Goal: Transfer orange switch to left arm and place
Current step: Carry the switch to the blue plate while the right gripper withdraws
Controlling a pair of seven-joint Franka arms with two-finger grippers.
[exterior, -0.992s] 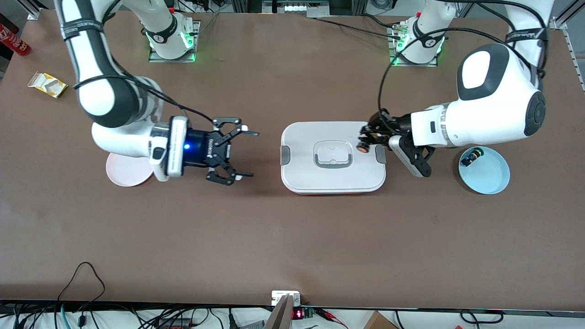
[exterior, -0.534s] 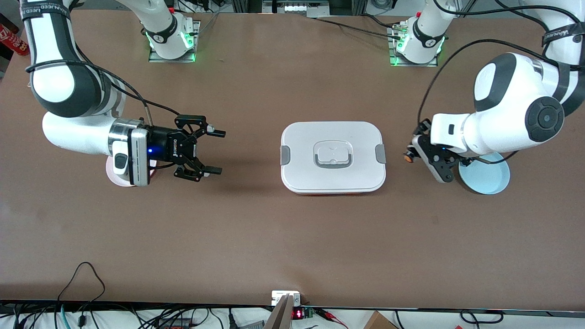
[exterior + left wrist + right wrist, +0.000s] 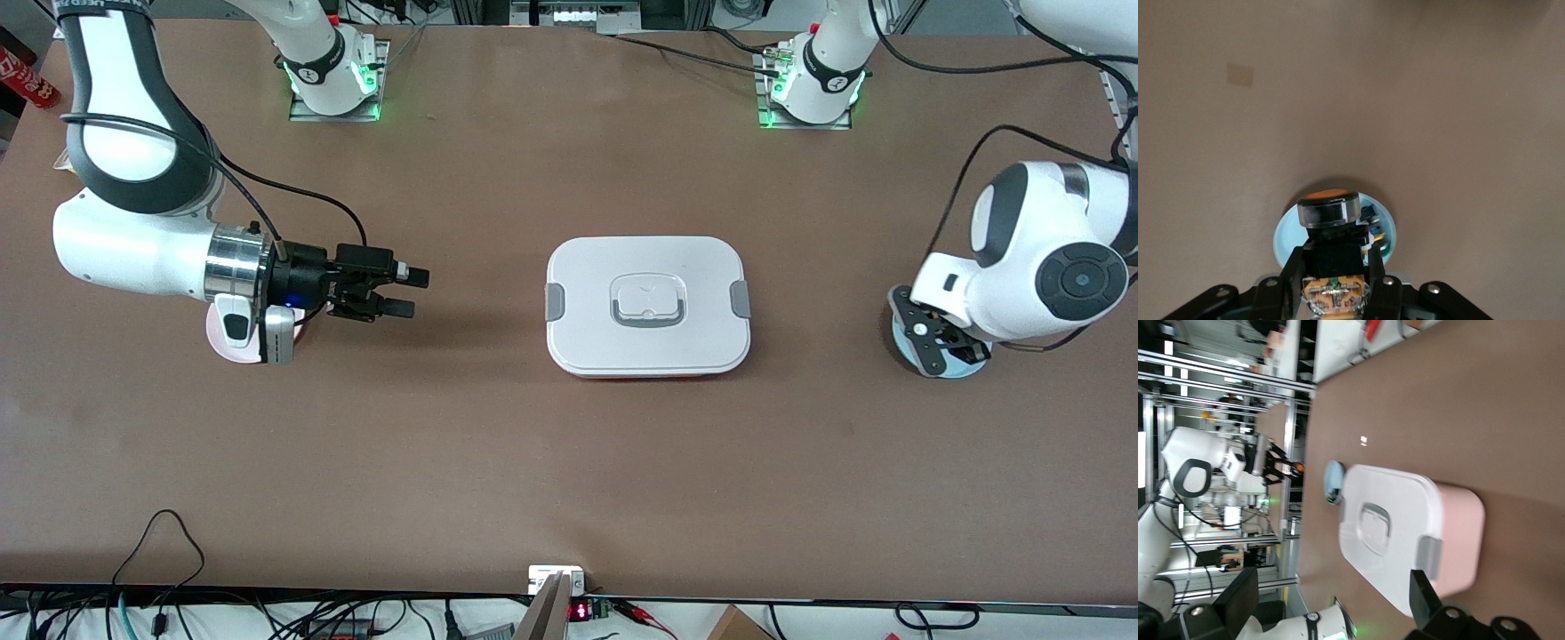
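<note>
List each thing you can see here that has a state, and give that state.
Box: lid on, resting on the table.
Orange switch: held in the air over the blue plate.
Left gripper: shut on the orange switch.
Right gripper: open, holding nothing, beside the pink plate.

A wide brown tabletop (image 3: 498, 444) fills the scene, evenly lit, with soft shadows under whatever stands above it. Along its edge nearest the front camera runs a strip of tangled black cables (image 3: 160, 569) and a small device with a red digit display (image 3: 580, 611); a red can (image 3: 27, 78) lies off the corner at the right arm's end, by the bases' edge. In the right wrist view, aluminium frame rails (image 3: 1218, 387) and bright workshop clutter stand past the table's edge.
</note>
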